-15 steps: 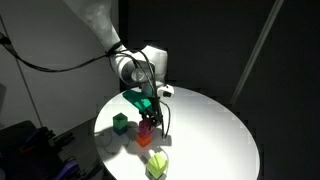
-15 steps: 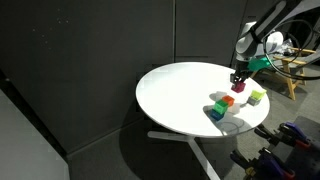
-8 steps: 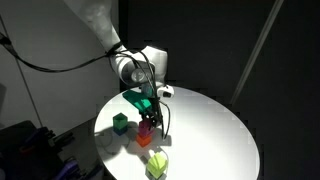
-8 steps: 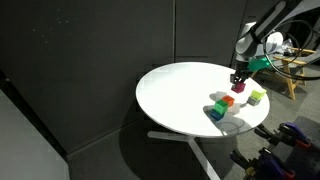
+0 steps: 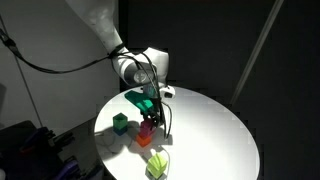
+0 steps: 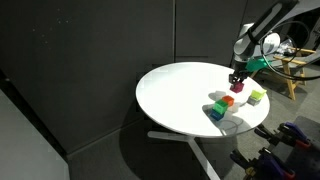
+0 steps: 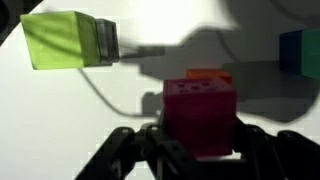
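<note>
moved: nothing, arm steady | gripper (image 7: 200, 138) clamped on red block (image 7: 200, 112); above and to one side of orange block (image 7: 208, 75)

The top block (image 5: 147, 126) is above and to one side of a second block (image 5: 146, 139) on the table (image 5: 215, 135). A third block (image 5: 158, 165) lies near on one side, a fourth block (image 5: 121, 123) on the other.

Orange block (image 7: 208, 74): mostly hidden behind red cube-shaped block (image 7: 200, 115), top strip only. Blue-green block (image 7: 302, 50): cut off, rt edge, wrist cam.
</note>
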Robot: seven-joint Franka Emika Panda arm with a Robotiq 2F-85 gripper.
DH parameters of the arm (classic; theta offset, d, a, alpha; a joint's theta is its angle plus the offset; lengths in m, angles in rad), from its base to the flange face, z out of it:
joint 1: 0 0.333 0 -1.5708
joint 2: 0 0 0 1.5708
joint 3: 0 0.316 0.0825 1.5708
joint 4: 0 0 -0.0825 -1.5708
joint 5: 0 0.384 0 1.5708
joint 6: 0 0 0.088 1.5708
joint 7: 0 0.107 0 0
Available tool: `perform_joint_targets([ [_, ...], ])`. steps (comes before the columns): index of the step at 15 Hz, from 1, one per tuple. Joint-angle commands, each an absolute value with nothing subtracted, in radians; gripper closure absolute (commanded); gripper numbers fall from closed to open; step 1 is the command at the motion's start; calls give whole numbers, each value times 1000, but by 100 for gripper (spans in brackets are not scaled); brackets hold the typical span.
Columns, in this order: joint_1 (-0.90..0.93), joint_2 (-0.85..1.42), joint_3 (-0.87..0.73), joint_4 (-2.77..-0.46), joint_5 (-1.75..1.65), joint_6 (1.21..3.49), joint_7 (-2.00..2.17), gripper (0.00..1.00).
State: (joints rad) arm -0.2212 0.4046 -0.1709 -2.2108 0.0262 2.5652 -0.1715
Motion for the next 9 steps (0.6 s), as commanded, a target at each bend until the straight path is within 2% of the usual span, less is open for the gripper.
perform_joint_targets([
  [1, -225, 443, -161, -2149, 26, 2545, -140, 72],
  [9, -220, 528, -157, -2054, 25, 2536, -90, 72],
])
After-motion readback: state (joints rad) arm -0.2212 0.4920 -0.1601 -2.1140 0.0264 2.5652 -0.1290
